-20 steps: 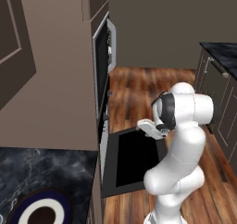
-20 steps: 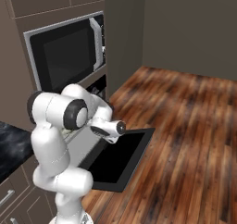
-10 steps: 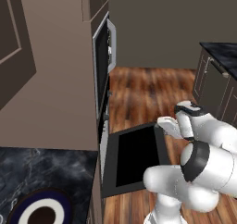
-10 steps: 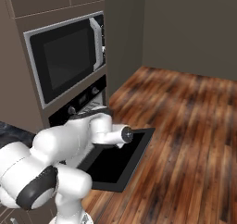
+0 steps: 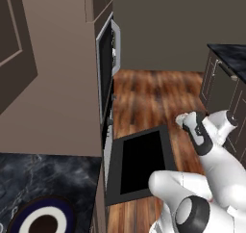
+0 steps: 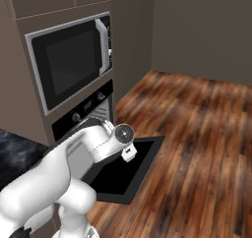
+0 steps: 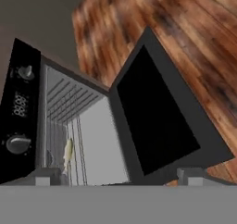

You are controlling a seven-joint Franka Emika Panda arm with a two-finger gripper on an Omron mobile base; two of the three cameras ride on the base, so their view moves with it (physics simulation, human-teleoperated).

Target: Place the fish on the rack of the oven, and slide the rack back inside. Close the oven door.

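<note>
The oven [image 7: 21,107] stands open, its cavity lit pale grey. Its door [image 7: 157,121] hangs folded down flat, black glass facing up; it also shows as the oven door [image 5: 139,162] and the oven door [image 6: 123,170] above the wooden floor. Inside the cavity the small pale fish [image 7: 68,153] lies on the thin wire rack [image 7: 79,137]. My gripper [image 7: 118,180] is open and holds nothing, looking down at the door and cavity from above. In the right base view the gripper [image 6: 129,153] shows against the door's black glass.
A built-in microwave [image 6: 69,60] sits above the oven's knob panel [image 6: 83,109]. A dark marble counter with a round blue-rimmed plate [image 5: 41,220] lies at lower left. Dark cabinets [image 5: 226,87] stand across the wooden floor [image 6: 206,133].
The arm has folded forward and down, carrying the hand out over the open door's outer edge. The jaws stayed open. Door, rack and fish have not moved.
</note>
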